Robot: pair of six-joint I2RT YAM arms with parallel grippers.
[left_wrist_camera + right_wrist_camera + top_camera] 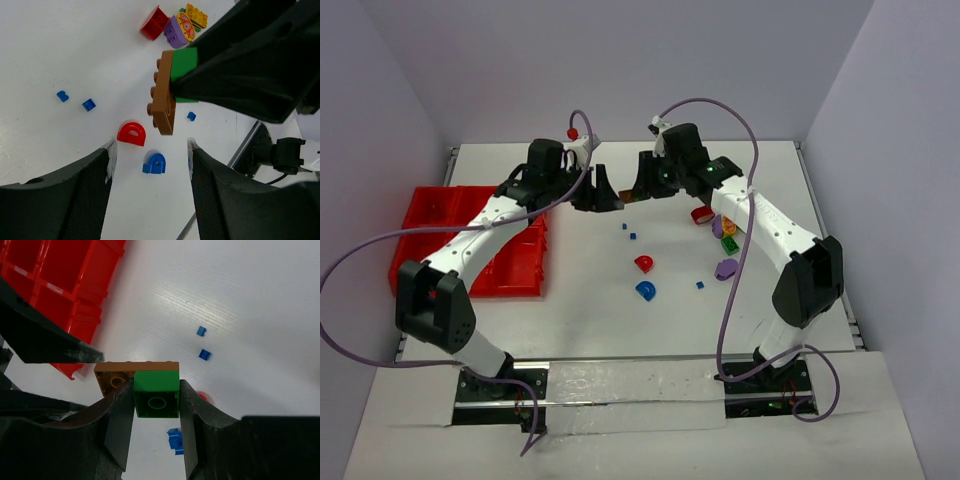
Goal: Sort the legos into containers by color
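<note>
While the right end effector (156, 390) is clamped on a green block (156, 396), one finger against each side, a flat brown plate (135, 371) is stuck to the block's top and juts out past the fingers on one side. Both pieces are held up off the white bench (580, 320), in the gap between the two arms near its far middle.

Facing them, the left end effector (150, 145) has its jaws spread wide with nothing between them. In the right wrist view one of its fingertips (92, 356) sits just beside the free end of the brown plate; whether it touches cannot be told.

On the bench below, a red arch (132, 134) and a blue arch (155, 164) lie near each other, with three tiny blue bits (88, 104) scattered around them. Farther toward the right side, a red block (154, 23), a purple block (174, 31) and a yellow block (196, 15) sit bunched together, and a purple arch (726, 268) lies a little nearer the arm bases.

The red bins (420, 200) stand at the left edge of the bench, partly under the left arm, well apart from the held pieces.
</note>
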